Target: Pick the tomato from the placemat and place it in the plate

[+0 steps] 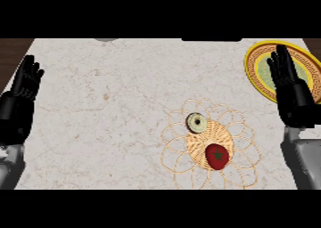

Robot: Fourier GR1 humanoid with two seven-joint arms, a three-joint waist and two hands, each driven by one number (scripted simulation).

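Note:
A red tomato (216, 156) with a dark green stem lies on the woven tan placemat (237, 133) at the lower middle of the counter. A yellow-rimmed plate (255, 55) with a green centre sits at the far right. My right hand (294, 91) stands open with fingers up, in front of the plate and partly covering it, well to the right of the tomato. At the left edge my left hand (22, 95) rests open, fingers up, far from the placemat. Neither hand holds anything.
A small round object (196, 122) with a pale green face and dark rim sits on the placemat just above the tomato. The marble counter (110, 98) spreads between my hands. Dark wood shows past its left corner.

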